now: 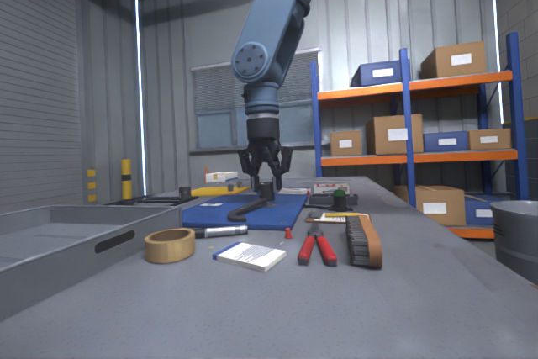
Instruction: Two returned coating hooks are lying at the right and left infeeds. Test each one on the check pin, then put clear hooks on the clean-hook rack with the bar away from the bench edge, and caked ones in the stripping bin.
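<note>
On the blue mat (245, 211) in the middle of the bench lies a dark coating hook (248, 208). Its curved end points toward the near left. Its far end has a dark cylindrical collar (267, 192) standing on the mat. My gripper (266, 181) hangs straight down over that collar, open and holding nothing. A yellow tray (219, 190) sits behind the mat, with a small dark cylinder (185, 192) to its left. The grey bin (517, 233) stands off the bench at the far right.
A grey tray (65, 242) fills the near left of the bench. In front of the mat lie a tape roll (170, 245), a marker (219, 231), a notepad (250, 256), red pliers (317, 247) and a brush (364, 240). A green button box (338, 199) sits right of the mat.
</note>
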